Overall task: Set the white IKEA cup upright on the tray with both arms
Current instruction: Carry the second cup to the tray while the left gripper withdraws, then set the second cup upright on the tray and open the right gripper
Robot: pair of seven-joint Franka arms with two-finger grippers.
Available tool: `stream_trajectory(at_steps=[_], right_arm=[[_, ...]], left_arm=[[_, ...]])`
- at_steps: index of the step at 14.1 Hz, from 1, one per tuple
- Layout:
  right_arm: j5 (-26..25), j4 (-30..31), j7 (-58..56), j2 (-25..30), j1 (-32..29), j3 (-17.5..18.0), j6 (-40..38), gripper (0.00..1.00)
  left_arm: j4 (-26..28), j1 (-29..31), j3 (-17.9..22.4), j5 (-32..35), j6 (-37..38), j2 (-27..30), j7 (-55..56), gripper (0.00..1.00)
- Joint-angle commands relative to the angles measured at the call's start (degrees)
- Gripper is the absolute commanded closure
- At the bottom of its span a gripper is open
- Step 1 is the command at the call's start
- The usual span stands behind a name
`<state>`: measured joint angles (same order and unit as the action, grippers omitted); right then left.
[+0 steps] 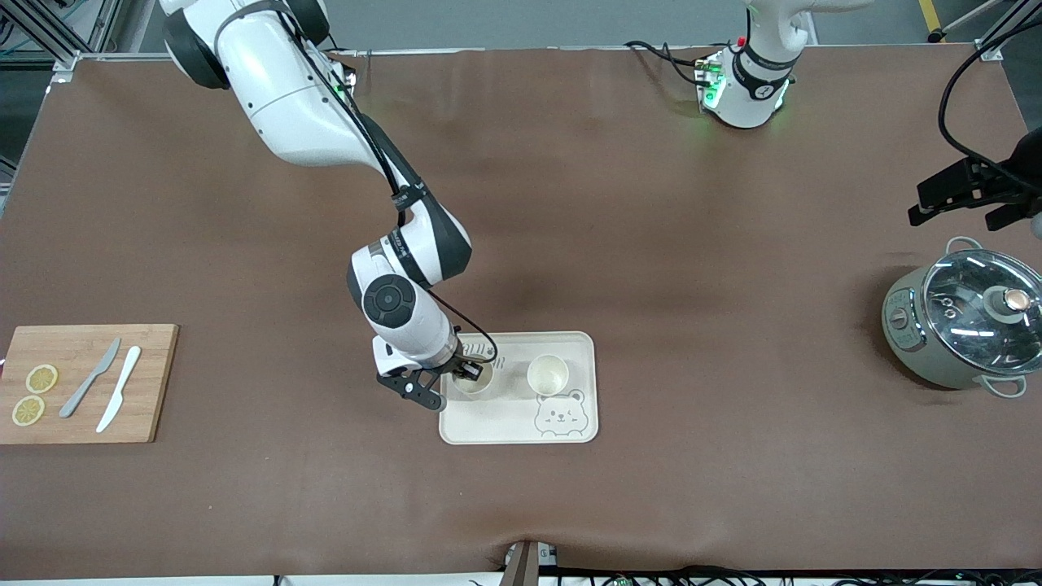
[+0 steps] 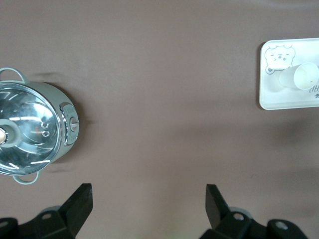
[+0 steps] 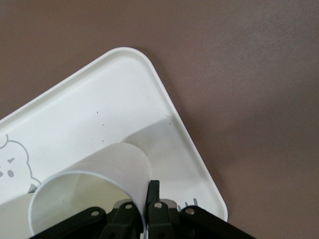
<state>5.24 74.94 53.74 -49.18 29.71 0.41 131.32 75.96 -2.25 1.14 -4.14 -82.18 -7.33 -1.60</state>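
The cream tray [image 1: 505, 419] with the bear drawing lies near the middle of the table. Two white cups stand upright on it. My right gripper [image 1: 468, 370] is shut on the rim of the cup [image 1: 474, 382] at the tray's end toward the right arm, one finger inside and one outside. In the right wrist view my right gripper [image 3: 144, 209] pinches that cup's wall [image 3: 99, 174] over the tray [image 3: 99, 99]. The second cup [image 1: 547, 374] stands free beside it. My left gripper [image 1: 969, 195] is open and empty above the table near the pot; its wrist view [image 2: 148, 199] shows the tray [image 2: 279, 99] and a cup [image 2: 304, 75].
A grey-green pot with a glass lid [image 1: 969, 317] stands at the left arm's end and also shows in the left wrist view [image 2: 30, 132]. A wooden cutting board [image 1: 81, 382] with two knives and two lemon slices lies at the right arm's end.
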Motion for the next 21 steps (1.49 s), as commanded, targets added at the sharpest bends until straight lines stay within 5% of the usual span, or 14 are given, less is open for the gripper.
stream_trajectory(at_steps=[1, 2, 8, 21], right_arm=[[-0.75, -0.14, 1.11, -0.21, 0.53, -0.5, 0.43, 0.27], [-0.75, -0.14, 1.11, -0.21, 0.53, -0.5, 0.43, 0.0], [-0.49, -0.32, 0.49, 2.94, 0.53, -0.41, -3.94, 0.0], [0.39, 2.3, -16.17, 40.36, -4.73, -0.5, -51.75, 0.0]], left_arm=[[3.57, 0.05, -0.61, 1.15, -1.32, 1.44, -1.64, 0.0], [4.1, 0.13, -0.7, 1.15, -1.32, 1.35, -1.82, 0.0], [3.67, 0.75, -0.26, 1.23, -4.66, 1.17, -2.0, 0.0], [3.58, 0.22, -2.19, 4.48, -5.27, 3.37, -1.12, 0.0]])
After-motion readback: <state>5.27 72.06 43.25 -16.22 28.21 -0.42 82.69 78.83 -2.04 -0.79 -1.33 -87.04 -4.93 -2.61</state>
